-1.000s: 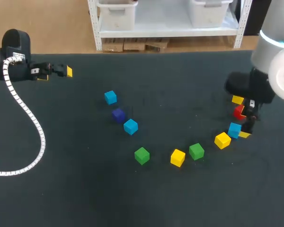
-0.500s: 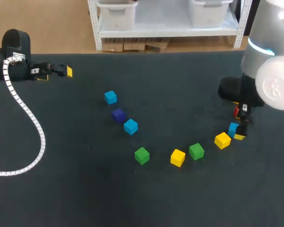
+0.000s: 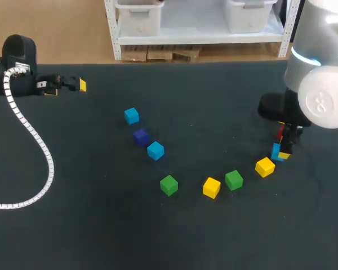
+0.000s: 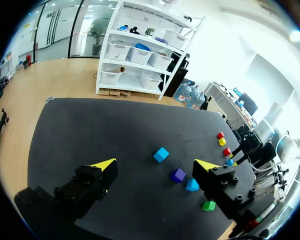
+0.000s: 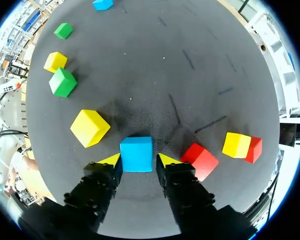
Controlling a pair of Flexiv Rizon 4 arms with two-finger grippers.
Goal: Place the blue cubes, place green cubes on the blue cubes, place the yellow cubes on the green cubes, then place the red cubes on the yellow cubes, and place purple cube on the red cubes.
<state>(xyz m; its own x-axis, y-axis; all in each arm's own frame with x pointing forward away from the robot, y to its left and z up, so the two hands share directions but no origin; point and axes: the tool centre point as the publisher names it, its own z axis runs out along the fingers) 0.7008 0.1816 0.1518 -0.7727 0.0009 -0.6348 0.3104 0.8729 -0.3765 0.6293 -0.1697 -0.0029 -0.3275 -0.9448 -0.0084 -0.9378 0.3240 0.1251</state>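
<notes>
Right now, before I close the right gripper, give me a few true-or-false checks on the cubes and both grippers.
The right gripper has a blue cube between its fingers. True.
The left gripper is holding the purple cube. False: the left gripper is open and empty, and the purple cube lies on the table.
Two green cubes lie on the table. True.
A green cube touches that blue cube. False: a yellow cube and a red cube are its neighbours, both apart from it.
</notes>
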